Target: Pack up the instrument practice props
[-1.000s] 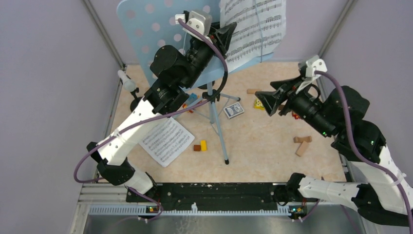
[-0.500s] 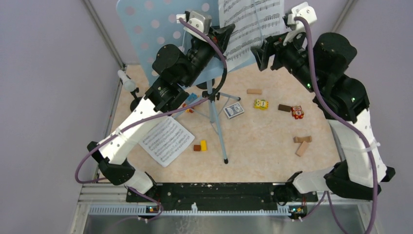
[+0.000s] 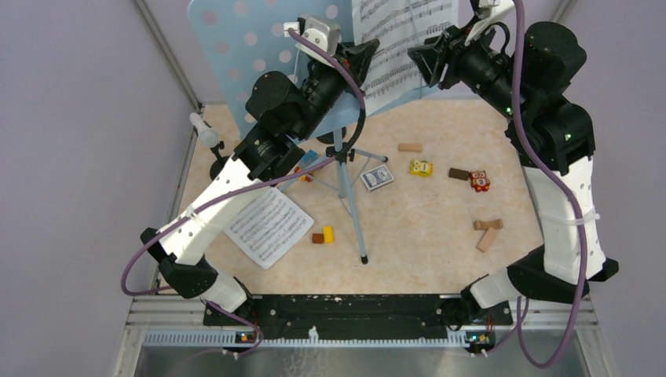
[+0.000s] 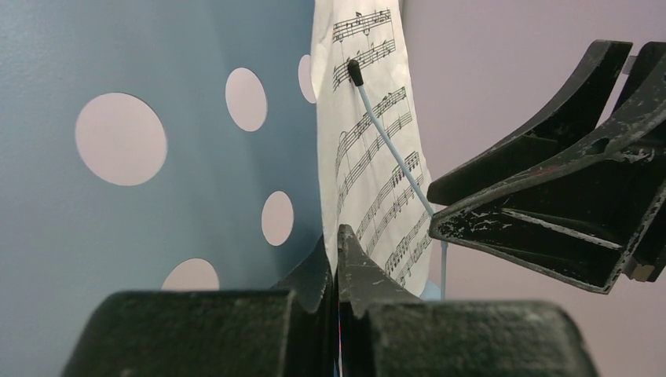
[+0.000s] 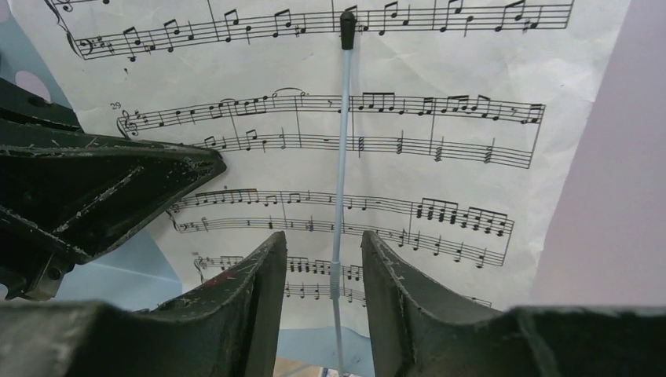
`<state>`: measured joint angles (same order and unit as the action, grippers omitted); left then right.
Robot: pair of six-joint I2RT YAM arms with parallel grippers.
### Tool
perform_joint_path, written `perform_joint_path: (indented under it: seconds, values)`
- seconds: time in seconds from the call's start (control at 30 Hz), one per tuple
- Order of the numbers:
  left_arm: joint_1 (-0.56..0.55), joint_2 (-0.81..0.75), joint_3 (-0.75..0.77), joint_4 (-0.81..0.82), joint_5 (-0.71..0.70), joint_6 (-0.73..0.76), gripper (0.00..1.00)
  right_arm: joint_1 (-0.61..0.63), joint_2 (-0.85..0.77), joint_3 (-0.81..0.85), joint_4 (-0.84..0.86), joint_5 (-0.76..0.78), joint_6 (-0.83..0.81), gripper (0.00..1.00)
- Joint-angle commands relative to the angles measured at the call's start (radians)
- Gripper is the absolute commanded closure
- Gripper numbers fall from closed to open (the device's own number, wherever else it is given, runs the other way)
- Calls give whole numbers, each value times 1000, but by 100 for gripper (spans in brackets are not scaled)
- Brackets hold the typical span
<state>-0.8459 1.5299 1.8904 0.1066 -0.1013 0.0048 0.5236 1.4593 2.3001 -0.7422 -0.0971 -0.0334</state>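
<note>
The light-blue perforated music rack [image 3: 243, 47] stands on tripod legs [image 3: 355, 212] at the back. A sheet-music page [image 3: 408, 43] rests on it under a thin wire page holder [image 5: 343, 149]. My left gripper [image 3: 371, 52] is shut on the page's left edge [image 4: 369, 133], in front of the rack [image 4: 181, 181]. My right gripper [image 3: 420, 63] is open just in front of the page [image 5: 440, 118], its jaws either side of the wire without touching it. A second page [image 3: 268, 226] lies on the table. A white microphone [image 3: 206, 131] stands at the left wall.
On the table lie a card deck [image 3: 377, 177], a blue-and-orange toy car [image 3: 308, 163], wooden blocks [image 3: 488, 232] [image 3: 409, 147], small picture blocks [image 3: 421, 167] [image 3: 478, 181] and small coloured blocks [image 3: 323, 235]. Grey walls close in on both sides.
My right arm has swung up from above the table's middle to the page on the rack, gripper still open. My left gripper has closed on the page's edge.
</note>
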Motion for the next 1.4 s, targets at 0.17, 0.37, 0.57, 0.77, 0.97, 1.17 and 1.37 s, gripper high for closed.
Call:
perform_joint_path:
  seconds: [0.17, 0.37, 0.57, 0.77, 0.97, 1.17, 1.37]
  values:
    - [18, -15, 16, -10, -16, -2, 100, -14, 33, 33, 67, -75, 26, 62]
    - [17, -8, 25, -18, -11, -2, 100, -16, 55, 53, 76, -49, 26, 74]
    - [18, -8, 27, -18, -9, -2, 100, -16, 48, 34, 94, -45, 22, 97]
    - [18, -10, 27, -4, -24, -2, 100, -16, -55, -179, 269, -36, 1, 100]
    - [16, -33, 35, 24, -84, -2, 100, -16, -124, -313, 386, -14, 10, 100]
    - [18, -106, 8, 42, -111, -2, 100, -16, -126, -325, 402, -17, 26, 100]
    - [17, -254, -68, 10, -135, -2, 100, -16, -134, -344, 409, -1, 26, 100]
